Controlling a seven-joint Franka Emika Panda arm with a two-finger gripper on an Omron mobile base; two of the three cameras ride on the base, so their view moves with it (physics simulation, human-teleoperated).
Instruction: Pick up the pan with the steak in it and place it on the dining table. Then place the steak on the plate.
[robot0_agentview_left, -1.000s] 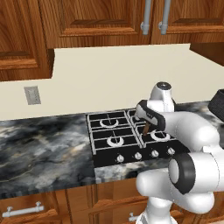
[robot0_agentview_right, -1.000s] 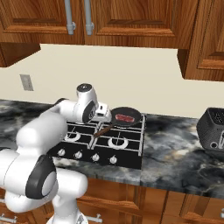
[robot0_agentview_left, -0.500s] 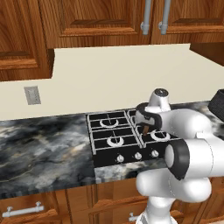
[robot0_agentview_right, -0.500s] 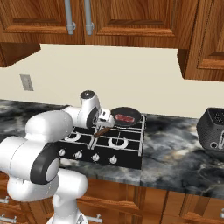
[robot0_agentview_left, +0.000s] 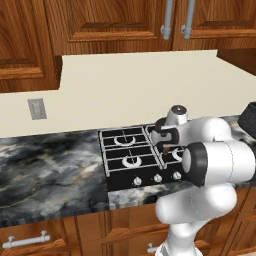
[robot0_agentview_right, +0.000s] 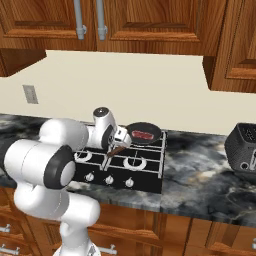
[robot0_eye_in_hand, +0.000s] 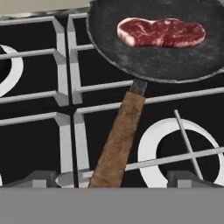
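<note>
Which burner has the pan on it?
The back right burner: the black pan with the steak sits there; the other three are bare.

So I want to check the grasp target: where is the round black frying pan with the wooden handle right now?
The black frying pan sits on the hob's back right burner in the right base view, red steak inside, its handle pointing forward toward the gripper.

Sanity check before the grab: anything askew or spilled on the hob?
Nothing stands out. The pan sits flat on the hob grate with the steak inside, handle intact; the open gripper hovers above the handle.
</note>
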